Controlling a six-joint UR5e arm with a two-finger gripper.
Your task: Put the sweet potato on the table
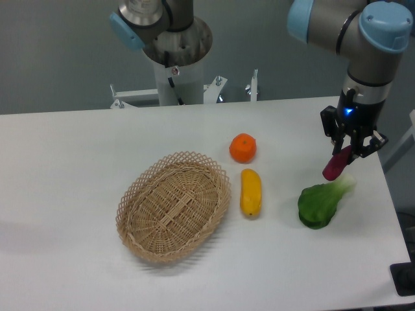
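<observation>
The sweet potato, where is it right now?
The sweet potato hangs tilted in the claw near the right edge of the table, just above the green leafy vegetable.

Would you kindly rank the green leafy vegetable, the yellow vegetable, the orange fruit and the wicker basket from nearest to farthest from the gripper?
From the gripper, holding the sweet potato:
1. Green leafy vegetable, just below.
2. Yellow vegetable and orange fruit, mid-table, too close to call.
3. Wicker basket, far left.
</observation>
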